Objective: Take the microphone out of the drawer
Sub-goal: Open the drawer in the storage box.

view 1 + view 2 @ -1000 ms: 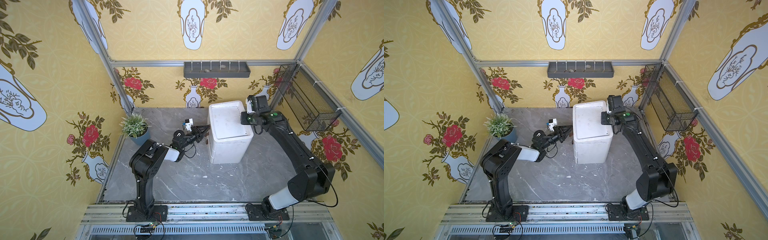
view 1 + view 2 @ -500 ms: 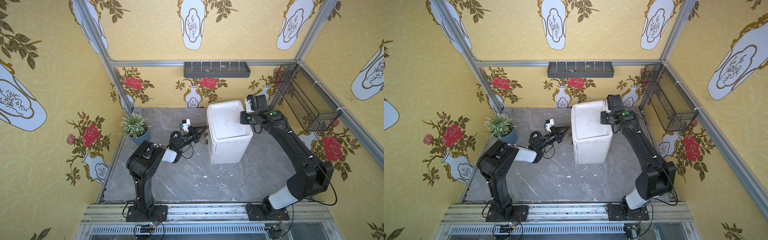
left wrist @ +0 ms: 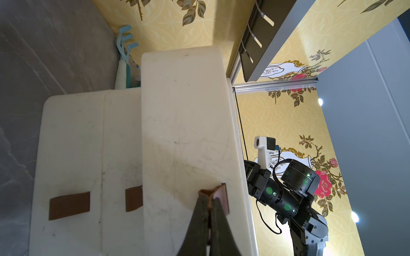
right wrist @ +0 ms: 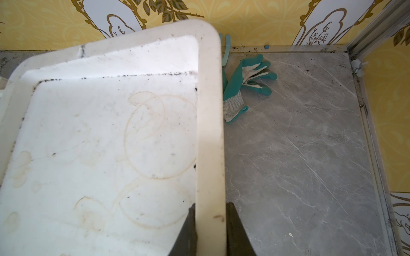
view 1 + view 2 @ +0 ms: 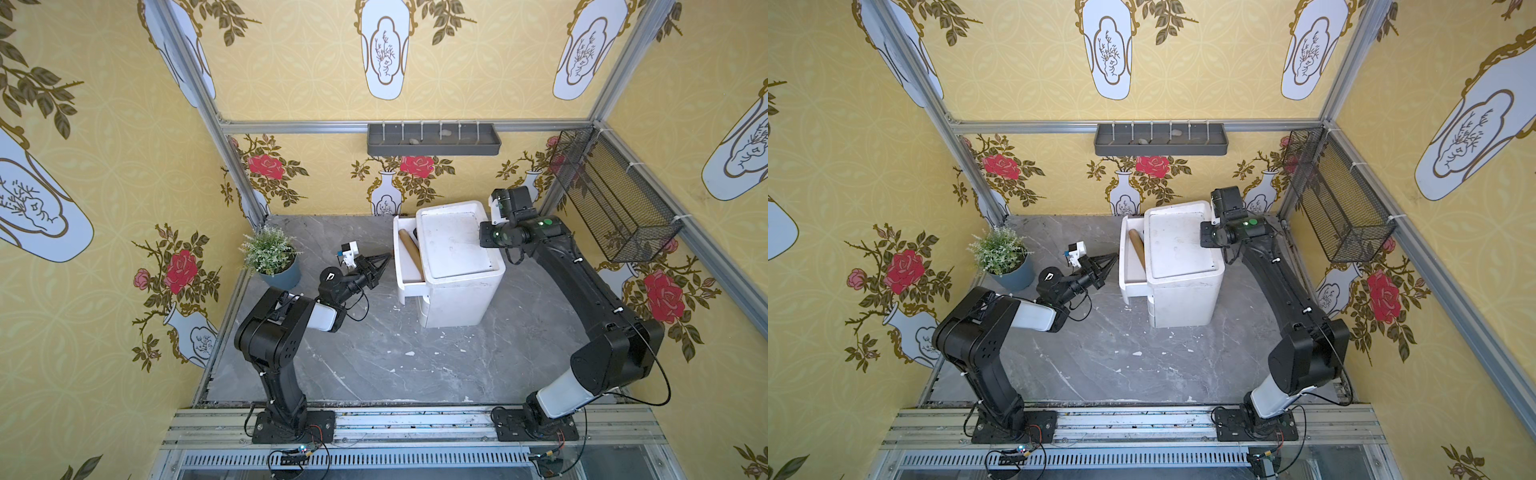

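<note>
The white cabinet point(image 5: 457, 249) point(image 5: 1179, 245) stands mid-table with its top drawer point(image 5: 397, 266) point(image 5: 1123, 266) pulled out to the left. Inside lies a tan rod point(image 5: 409, 249) point(image 5: 1137, 249) with a small dark piece beside its far end. I cannot tell whether this is the microphone. My left gripper point(image 5: 390, 255) point(image 5: 1115, 255) point(image 3: 209, 197) is shut on the drawer's brown tab point(image 3: 223, 197). My right gripper point(image 5: 484, 239) point(image 5: 1204, 239) point(image 4: 210, 208) is shut on the cabinet's top rim point(image 4: 210, 133), one finger on each side.
Two lower drawers with brown tabs point(image 3: 69, 205) point(image 3: 133, 200) are closed. A potted plant point(image 5: 270, 257) stands behind my left arm. Behind the cabinet lie a teal glove point(image 4: 248, 77) and a teal hand rake point(image 3: 124, 51). A wire basket point(image 5: 615, 195) and a grey shelf point(image 5: 432, 139) hang on the walls.
My left gripper has drawn back to the left with the tab, and the top drawer has slid out of the cabinet. The right arm has held still on the rim.
</note>
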You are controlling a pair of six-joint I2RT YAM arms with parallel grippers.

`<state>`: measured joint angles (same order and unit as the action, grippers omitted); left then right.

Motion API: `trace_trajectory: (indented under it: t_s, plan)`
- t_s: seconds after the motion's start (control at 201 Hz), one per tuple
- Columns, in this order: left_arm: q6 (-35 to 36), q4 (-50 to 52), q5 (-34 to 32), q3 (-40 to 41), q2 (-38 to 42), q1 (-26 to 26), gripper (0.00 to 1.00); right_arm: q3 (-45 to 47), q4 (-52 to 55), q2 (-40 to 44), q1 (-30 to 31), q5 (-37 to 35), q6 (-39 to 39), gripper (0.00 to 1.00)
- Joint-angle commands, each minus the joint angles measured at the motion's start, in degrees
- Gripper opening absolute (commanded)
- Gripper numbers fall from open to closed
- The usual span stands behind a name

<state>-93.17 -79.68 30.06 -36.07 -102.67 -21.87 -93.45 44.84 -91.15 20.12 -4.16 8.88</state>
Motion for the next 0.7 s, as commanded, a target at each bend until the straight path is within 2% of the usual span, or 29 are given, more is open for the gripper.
trace_trajectory:
  t_s: [0.0,0.697]
  plan:
    - [1.48,-0.19,-0.23,1.59,0.82,1.44,0.00,-0.79,-6.17,0.28,0.01,0.05,3.24,0.00]
    - [2.42,-0.15,0.78,8.48,6.11,7.79,0.00,-0.99,-5.90,0.19,0.10,-1.02,3.37,0.00]
